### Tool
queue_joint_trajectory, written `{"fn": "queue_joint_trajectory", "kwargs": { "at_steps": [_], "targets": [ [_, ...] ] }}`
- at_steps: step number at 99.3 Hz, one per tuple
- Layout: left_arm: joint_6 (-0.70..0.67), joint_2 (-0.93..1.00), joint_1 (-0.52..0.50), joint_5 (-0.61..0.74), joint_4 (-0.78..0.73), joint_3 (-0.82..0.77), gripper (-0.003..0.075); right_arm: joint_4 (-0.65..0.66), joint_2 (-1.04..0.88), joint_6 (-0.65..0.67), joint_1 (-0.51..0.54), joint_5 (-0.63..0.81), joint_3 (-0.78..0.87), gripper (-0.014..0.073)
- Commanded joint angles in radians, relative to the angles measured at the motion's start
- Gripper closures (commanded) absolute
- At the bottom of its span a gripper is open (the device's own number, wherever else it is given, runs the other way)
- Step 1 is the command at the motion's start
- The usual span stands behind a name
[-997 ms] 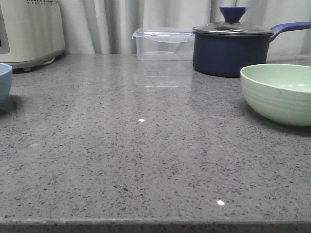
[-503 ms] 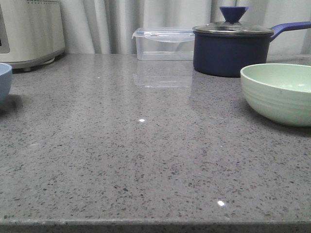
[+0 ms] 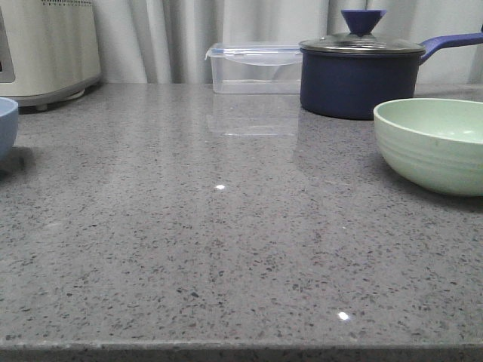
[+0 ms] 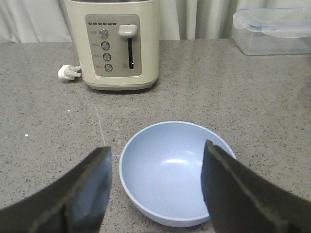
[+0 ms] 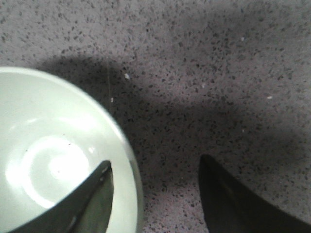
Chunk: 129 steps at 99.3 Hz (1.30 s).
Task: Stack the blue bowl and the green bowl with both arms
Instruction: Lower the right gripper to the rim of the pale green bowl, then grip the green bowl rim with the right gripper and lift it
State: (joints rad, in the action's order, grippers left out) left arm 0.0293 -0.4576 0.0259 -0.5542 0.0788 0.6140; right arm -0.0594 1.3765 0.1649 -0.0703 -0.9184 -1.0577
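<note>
The blue bowl (image 3: 6, 124) sits at the far left edge of the front view, mostly cut off. In the left wrist view the blue bowl (image 4: 170, 170) stands upright and empty on the counter, and my left gripper (image 4: 155, 160) is open, its fingers spread on either side of it, above it. The green bowl (image 3: 434, 143) sits at the right of the front view. In the right wrist view my right gripper (image 5: 154, 167) is open and straddles the rim of the green bowl (image 5: 53, 160), one finger over the inside, the other outside. Neither gripper shows in the front view.
A cream toaster (image 4: 114, 43) stands behind the blue bowl, its plug (image 4: 68, 73) lying beside it. A clear lidded plastic box (image 3: 253, 68) and a dark navy lidded saucepan (image 3: 358, 75) stand at the back. The grey speckled counter (image 3: 226, 226) ends at a front edge.
</note>
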Motion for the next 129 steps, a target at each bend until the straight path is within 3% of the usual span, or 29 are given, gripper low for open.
{"fn": "queue_joint_trajectory", "kwargs": {
  "at_steps": [1,18,65,97,129],
  "targets": [
    [-0.01,-0.014,0.0,0.079,0.003,0.034,0.0311,-0.006,-0.013,0.0,-0.002,0.022,-0.035,0.0185],
    [-0.01,-0.014,0.0,0.079,0.003,0.034,0.0311,-0.006,-0.008,0.0,-0.002,0.025,-0.035,0.0271],
    [-0.01,-0.014,0.0,0.079,0.003,0.034,0.0311,-0.006,-0.008,0.0,-0.002,0.028,-0.035,0.0676],
    [-0.01,-0.014,0.0,0.079,0.003,0.034,0.0311,-0.064,-0.008,-0.053,-0.032,-0.013,-0.125,0.0673],
    [-0.01,-0.014,0.0,0.079,0.003,0.034,0.0311,-0.097,0.09,-0.06,-0.251,-0.003,-0.265,0.0673]
  ]
}}
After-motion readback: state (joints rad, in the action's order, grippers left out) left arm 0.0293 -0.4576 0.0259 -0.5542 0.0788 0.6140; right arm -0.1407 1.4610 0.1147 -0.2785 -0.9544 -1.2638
